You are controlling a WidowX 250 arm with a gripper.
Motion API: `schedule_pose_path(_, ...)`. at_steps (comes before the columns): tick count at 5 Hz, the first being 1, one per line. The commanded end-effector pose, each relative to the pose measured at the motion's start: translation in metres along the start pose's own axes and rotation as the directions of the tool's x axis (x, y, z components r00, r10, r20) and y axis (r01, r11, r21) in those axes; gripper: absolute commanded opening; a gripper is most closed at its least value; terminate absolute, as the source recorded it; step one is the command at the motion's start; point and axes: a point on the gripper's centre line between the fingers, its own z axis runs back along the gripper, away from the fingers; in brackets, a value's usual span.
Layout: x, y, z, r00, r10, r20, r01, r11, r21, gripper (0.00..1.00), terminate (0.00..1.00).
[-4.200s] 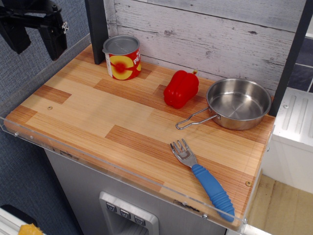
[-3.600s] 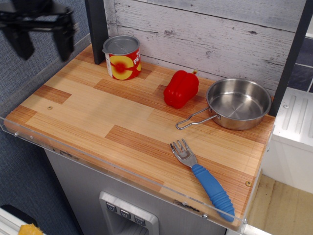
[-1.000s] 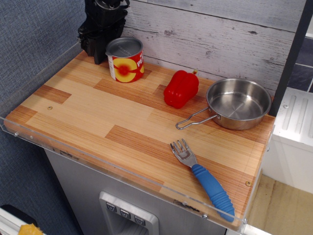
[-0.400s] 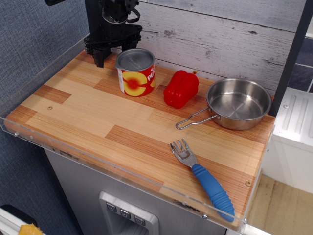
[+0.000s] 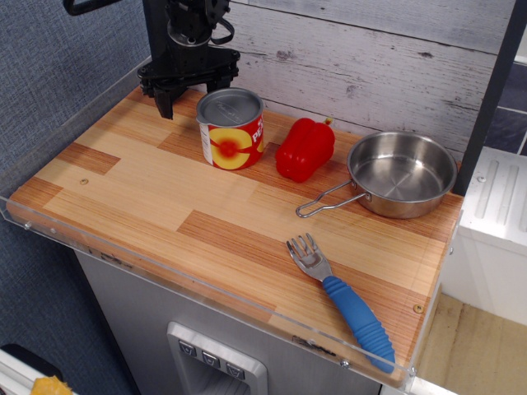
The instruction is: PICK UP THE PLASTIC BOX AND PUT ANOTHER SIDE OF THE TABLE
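Observation:
The plastic box [image 5: 231, 132] is a short can with a grey top and a red label with a yellow fruit. It stands upright on the wooden table [image 5: 165, 197] at the back, left of centre. My black gripper [image 5: 191, 92] hangs just behind and to the left of it, low over the back left corner. Its jaws are spread open and hold nothing. The left fingertip [image 5: 163, 105] is clear of the can. The right finger is close behind the can's top edge; I cannot tell whether it touches.
A red bell pepper [image 5: 305, 148] stands right next to the can. A steel pan [image 5: 401, 174] sits at the back right, handle pointing left. A blue-handled fork [image 5: 346, 303] lies at the front right. A clear acrylic rim [image 5: 123, 262] edges the front.
My gripper came from the far left to behind the can. The can has slid from the back left corner to the right and forward, close to the pepper.

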Motion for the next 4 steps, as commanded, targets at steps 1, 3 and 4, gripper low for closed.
schedule_pose_path(1, 0.001, -0.018, 0.040, 0.998, -0.028, 0.056, 0.033, 0.995, -0.096, 1.00, 0.00)
schedule_pose_path(3, -0.024, -0.048, 0.051, 0.988, -0.133, 0.075, 0.140, 0.984, -0.107, 1.00, 0.00)
schedule_pose_path(4, -0.028, -0.045, 0.053, 0.987, -0.143, 0.075, 0.150, 0.983, -0.104, 1.00, 0.00)
